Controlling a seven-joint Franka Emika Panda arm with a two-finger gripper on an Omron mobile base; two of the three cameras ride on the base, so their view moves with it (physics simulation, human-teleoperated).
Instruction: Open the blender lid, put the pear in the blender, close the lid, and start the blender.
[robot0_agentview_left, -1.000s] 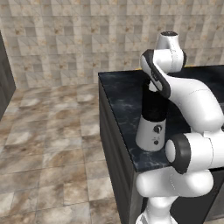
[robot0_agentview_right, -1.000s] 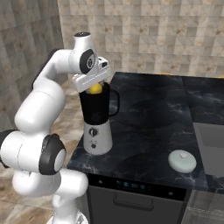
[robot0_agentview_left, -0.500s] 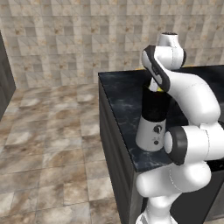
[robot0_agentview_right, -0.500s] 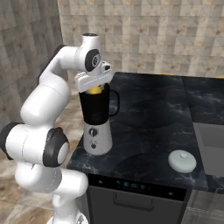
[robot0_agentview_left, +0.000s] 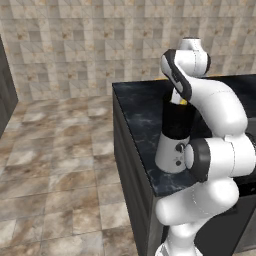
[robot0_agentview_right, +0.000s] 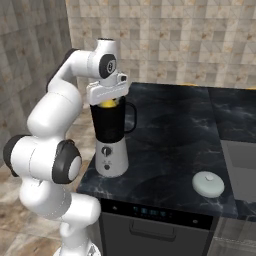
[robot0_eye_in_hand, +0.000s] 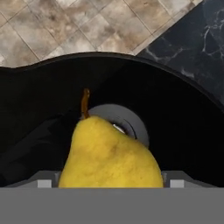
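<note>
The pear (robot0_eye_in_hand: 111, 155) is seen right at the open mouth of the blender (robot0_agentview_right: 111, 140) — yellow, stem pointing into the dark jar, between the spread jaws of the gripper (robot0_agentview_right: 108, 96). It is gripped. The blender lid (robot0_agentview_right: 208, 184) lies apart on the black counter (robot0_agentview_right: 170, 130) — off the jar.

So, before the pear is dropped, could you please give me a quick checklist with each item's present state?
1. Blender jar open, lid off: ok.
2. Blender lid parked on the counter, apart from the blender: ok.
3. Pear directly above the jar mouth: ok.
4. Jar interior free of other items: ok.
5. Tool grip on the pear: ok.
6. Blender upright: ok.
</note>
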